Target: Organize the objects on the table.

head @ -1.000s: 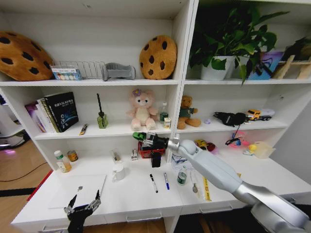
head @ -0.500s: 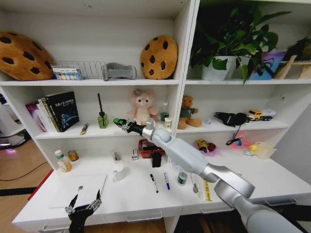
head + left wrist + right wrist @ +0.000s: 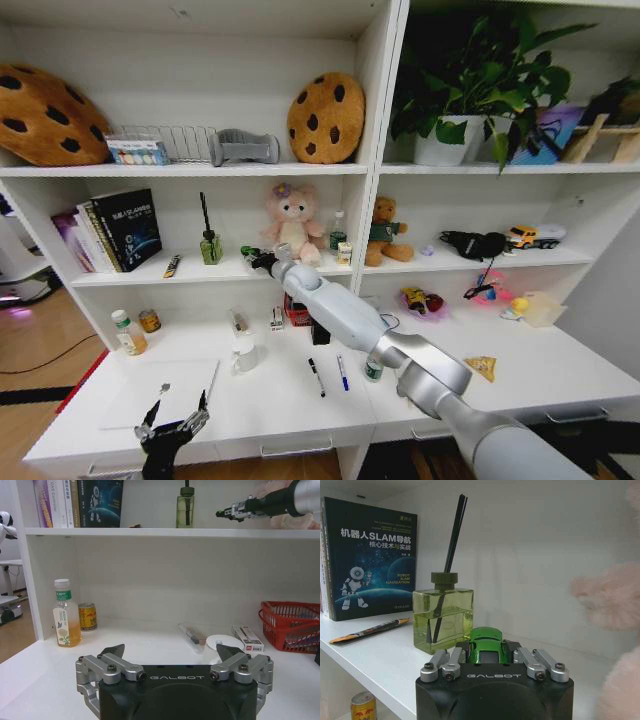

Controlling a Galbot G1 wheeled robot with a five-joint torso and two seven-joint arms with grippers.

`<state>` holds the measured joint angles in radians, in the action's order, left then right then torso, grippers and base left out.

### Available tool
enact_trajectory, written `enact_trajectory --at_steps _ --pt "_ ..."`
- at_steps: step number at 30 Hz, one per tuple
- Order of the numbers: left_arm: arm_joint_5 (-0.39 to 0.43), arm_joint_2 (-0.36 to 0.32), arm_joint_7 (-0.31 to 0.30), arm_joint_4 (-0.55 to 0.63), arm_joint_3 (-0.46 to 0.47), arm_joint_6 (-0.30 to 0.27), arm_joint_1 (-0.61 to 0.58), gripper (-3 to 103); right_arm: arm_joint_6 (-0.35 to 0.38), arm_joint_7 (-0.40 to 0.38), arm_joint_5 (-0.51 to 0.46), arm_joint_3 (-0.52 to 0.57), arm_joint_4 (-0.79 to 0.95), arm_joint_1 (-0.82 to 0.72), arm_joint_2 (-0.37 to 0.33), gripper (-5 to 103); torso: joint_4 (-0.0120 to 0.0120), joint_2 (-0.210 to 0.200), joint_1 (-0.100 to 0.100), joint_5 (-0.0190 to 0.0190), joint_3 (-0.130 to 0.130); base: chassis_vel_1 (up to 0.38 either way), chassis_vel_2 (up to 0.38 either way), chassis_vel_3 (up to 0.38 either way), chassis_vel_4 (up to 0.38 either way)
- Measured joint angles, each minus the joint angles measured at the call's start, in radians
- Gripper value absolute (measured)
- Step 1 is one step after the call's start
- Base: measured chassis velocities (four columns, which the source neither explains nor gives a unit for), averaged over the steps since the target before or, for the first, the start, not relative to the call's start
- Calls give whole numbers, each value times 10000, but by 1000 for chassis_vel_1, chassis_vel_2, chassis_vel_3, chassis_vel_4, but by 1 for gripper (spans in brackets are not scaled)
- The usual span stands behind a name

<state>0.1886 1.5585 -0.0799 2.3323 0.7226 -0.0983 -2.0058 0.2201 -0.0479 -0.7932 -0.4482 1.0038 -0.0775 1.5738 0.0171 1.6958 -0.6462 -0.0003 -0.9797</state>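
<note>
Green toy car point(image 3: 486, 644) in right claw point(image 3: 490, 661)

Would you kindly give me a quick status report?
Right gripper shut on green toy car, over middle shelf. Left gripper open, well above table. Diffuser bottle close ahead.

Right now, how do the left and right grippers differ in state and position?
The right gripper is shut on the green toy car; the left gripper is open and holds nothing. The right gripper is raised to the middle shelf, near the green diffuser bottle; the left gripper sits well above the table front edge. Both are the same black and silver model.
</note>
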Motion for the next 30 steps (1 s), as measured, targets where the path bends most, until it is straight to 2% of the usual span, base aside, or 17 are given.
enact_trajectory --at_steps 3,10,19,25,30 --pt "48 -6 -9 -31 34 -2 21 100 -14 -456 244 -30 -412 6 418 36 5 1 1 1 1 0 0 0 0" --pt "102 -35 -10 -63 39 -13 53 100 222 -1047 753 143 -422 -6 403 36 9 1 0 2 1 0 0 0 0" --pt "101 -8 -16 -74 -13 -22 74 100 499 -778 380 6 70 -72 288 36 2 1 1 2 1 0 0 0 0" --pt "108 -7 -17 -45 37 -14 69 100 971 -796 157 5 754 -229 -267 36 7 1 1 4 1 0 0 0 0" --pt "93 22 -17 -46 -1 -14 76 100 986 -796 154 -43 776 -262 -388 36 7 1 1 3 1 0 0 0 0"
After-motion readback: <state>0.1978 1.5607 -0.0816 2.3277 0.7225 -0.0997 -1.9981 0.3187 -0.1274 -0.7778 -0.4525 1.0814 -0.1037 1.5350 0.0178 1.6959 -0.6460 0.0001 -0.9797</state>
